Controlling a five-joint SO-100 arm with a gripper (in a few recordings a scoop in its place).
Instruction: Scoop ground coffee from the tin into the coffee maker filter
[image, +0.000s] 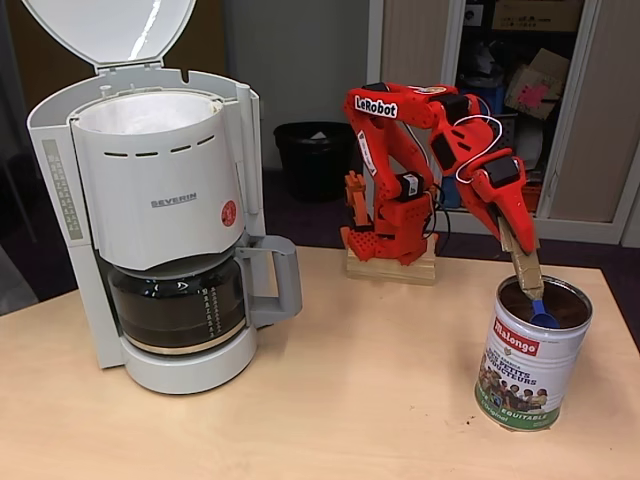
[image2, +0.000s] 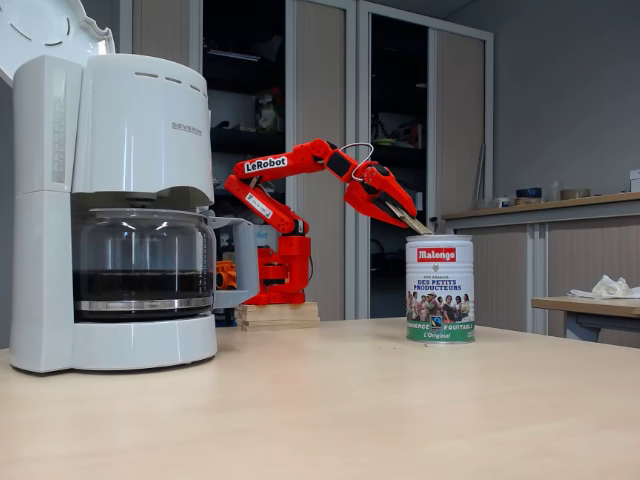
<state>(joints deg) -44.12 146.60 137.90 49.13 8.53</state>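
The Malongo tin (image: 528, 360) (image2: 440, 290) stands open at the table's right, with dark ground coffee (image: 518, 293) showing inside. My gripper (image: 526, 262) (image2: 414, 225) reaches down over its rim, shut on a blue spoon (image: 543, 316) whose bowl dips inside the tin. At the left, the white coffee maker (image: 160, 200) (image2: 120, 190) has its round lid (image: 110, 30) swung up. A white paper filter (image: 150, 112) sits in its open top. The glass carafe (image: 180, 305) (image2: 142, 260) rests on the machine's base.
My arm's red base sits on a wooden block (image: 392, 268) at the table's back edge. A black bin (image: 315, 155) and cabinets stand behind. Bare tabletop (image: 370, 370) lies between machine and tin. A side table (image2: 590, 305) carries a white cloth.
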